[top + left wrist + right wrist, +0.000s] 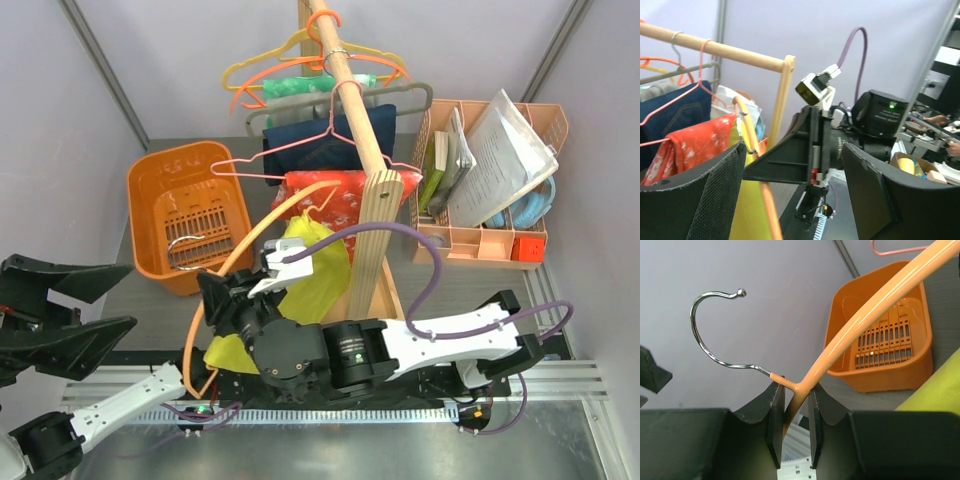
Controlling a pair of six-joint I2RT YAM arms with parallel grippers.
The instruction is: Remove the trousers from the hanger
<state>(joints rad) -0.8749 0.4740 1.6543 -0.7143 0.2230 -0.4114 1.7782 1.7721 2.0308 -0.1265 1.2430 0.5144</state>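
Right wrist view: the right hand [792, 412] is closed on the neck of the hanger [865, 325], just below its metal hook; the trousers [935, 390] hang beside its arm at lower right, with the orange basket [875, 380] beyond. In the top view the left hand [128, 295] stands wide open and empty, well apart to the hanger's left; farther back runs the wooden rail [350, 100].

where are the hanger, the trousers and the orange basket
hanger [880, 295]: right wrist view, on its sloping arm
trousers [318, 262]: top view, middle of the fabric
basket [150, 210]: top view, on its left wall
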